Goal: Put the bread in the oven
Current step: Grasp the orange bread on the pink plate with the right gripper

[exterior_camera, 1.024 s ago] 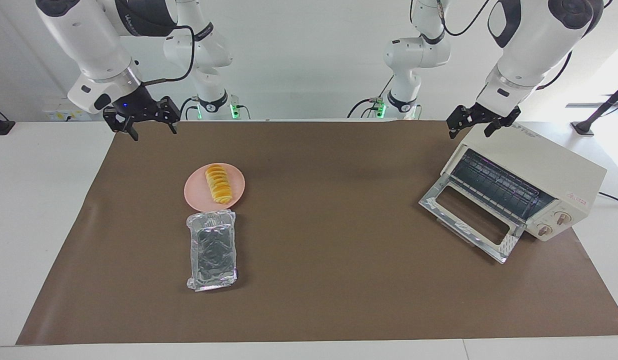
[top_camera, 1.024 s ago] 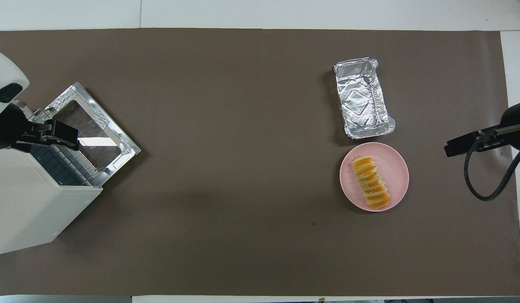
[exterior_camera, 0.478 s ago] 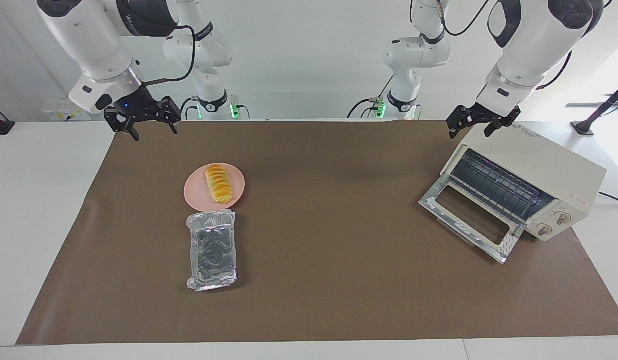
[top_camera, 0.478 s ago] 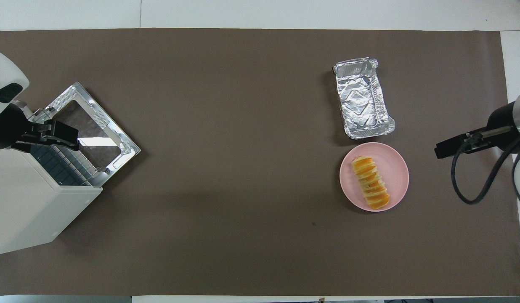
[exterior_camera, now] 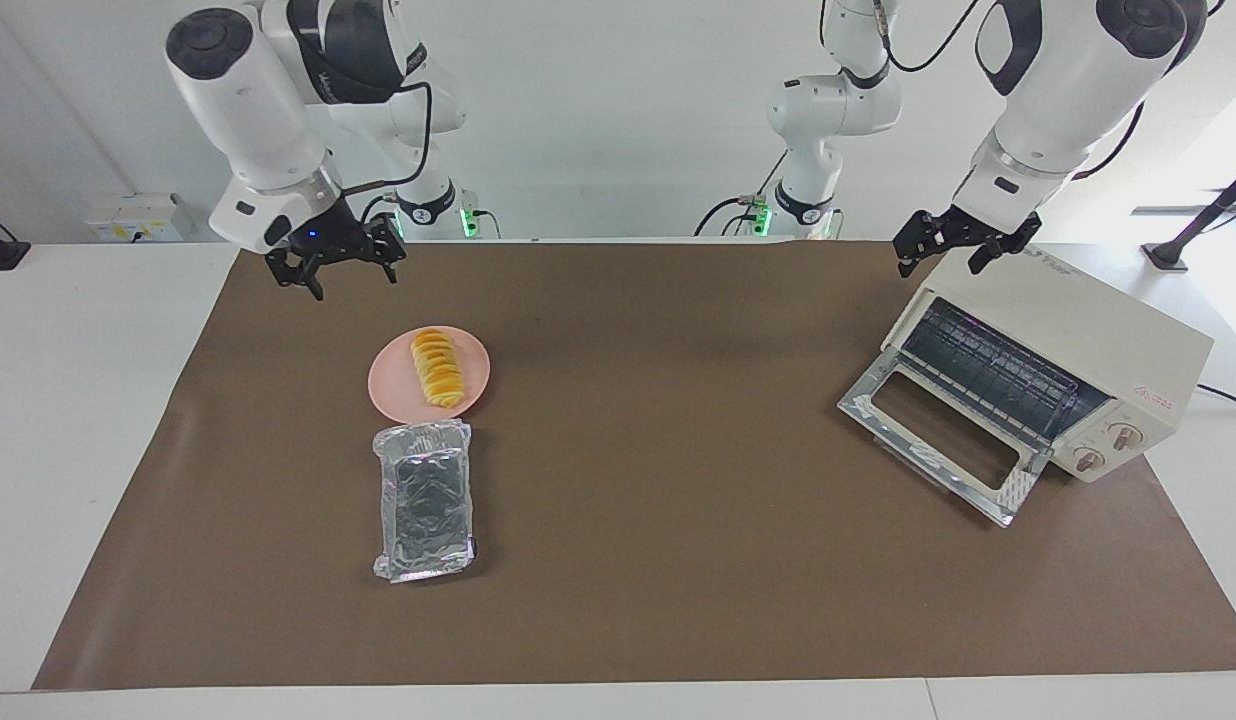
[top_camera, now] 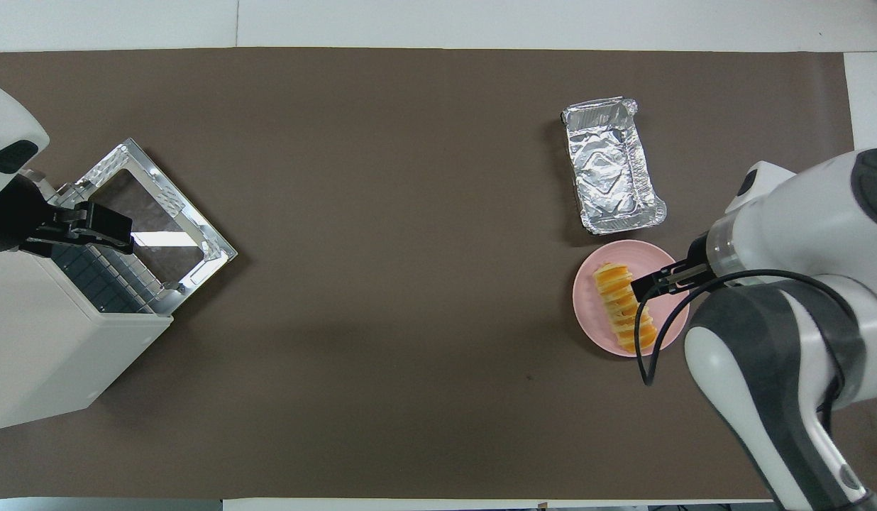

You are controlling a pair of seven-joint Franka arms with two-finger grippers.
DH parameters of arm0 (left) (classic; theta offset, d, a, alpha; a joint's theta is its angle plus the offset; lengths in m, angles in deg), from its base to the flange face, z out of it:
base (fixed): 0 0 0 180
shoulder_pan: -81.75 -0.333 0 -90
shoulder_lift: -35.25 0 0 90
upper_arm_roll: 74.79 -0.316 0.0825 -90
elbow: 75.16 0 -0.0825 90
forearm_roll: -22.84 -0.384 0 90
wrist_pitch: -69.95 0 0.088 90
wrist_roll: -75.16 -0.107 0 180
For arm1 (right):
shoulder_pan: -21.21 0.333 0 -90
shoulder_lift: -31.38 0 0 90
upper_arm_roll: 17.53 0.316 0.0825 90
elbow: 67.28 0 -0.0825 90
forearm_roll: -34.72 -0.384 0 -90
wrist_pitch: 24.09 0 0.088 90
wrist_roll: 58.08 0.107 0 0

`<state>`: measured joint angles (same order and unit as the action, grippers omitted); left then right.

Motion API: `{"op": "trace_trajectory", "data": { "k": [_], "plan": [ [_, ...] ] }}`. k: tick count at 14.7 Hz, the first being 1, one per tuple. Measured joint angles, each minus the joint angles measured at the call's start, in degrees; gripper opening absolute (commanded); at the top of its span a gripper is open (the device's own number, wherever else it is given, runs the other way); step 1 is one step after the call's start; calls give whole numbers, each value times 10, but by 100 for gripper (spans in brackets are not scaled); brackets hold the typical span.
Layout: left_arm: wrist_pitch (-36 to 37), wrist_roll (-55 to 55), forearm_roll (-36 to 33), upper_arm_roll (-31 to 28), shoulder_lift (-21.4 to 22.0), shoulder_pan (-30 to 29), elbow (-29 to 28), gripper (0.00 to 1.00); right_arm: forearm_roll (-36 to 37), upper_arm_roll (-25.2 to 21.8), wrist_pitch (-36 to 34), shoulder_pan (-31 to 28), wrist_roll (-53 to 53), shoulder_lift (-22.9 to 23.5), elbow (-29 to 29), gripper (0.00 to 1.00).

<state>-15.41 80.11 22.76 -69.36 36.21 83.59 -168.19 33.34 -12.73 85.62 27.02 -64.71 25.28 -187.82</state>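
The bread (exterior_camera: 436,371) is lying on the pink plate (exterior_camera: 390,385), toward the right arm's end of the table, w/ the foil tray (exterior_camera: 425,502) just beside the plate, farther from the robots. Not gripped by anything yet.

Right gripper (exterior_camera: 342,268) is hanging in the air near the plate, jaws spread, nothing held. For this step imo the jaws should be lined up across the loaf's short width, not along its length, and brought straight down over the middle so it's lifted level. The ridged slices look soft, so a gentle squeeze is prob called for, and the plate could get dragged if the loaf is only clipped at an end.

The oven (exterior_camera: 1078,330) is at the left arm's end, door (exterior_camera: 938,440) dropped open, rack visible. Left gripper (exterior_camera: 956,243) is parked over the oven's top corner, released & empty, waiting.

Hard to make out: in the overhead view the right gripper (top_camera: 650,285) covers part of the bread, so actual height can't be read there. How deep the rack goes can't be seen, and the oven is cut off by that view's edge.
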Motion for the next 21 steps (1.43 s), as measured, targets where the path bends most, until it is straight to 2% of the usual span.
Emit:
{"op": "trace_trajectory", "data": {
  "k": [3, 5, 9, 13, 16, 17, 20, 21],
  "plan": [
    [0, 0, 0, 0, 0, 0, 0, 100, 0, 1, 139, 20, 9, 20, -87, 100],
    [0, 0, 0, 0, 0, 0, 0, 100, 0, 0, 198, 22, 9, 44, -113, 100],
    [0, 0, 0, 0, 0, 0, 0, 100, 0, -2, 249, 20, 6, 70, -132, 100],
    [0, 0, 0, 0, 0, 0, 0, 100, 0, -4, 257, 20, 6, 73, -148, 98],
    [0, 0, 0, 0, 0, 0, 0, 100, 0, -4, 257, 19, 6, 74, -152, 80],
    [0, 0, 0, 0, 0, 0, 0, 100, 0, -5, 257, 18, 6, 75, -153, 67],
    [0, 0, 0, 0, 0, 0, 0, 100, 0, -5, 258, 12, 5, 78, -154, 3],
    [0, 0, 0, 0, 0, 0, 0, 100, 1, -6, 259, 12, 5, 78, -154, 0]
  ]
}}
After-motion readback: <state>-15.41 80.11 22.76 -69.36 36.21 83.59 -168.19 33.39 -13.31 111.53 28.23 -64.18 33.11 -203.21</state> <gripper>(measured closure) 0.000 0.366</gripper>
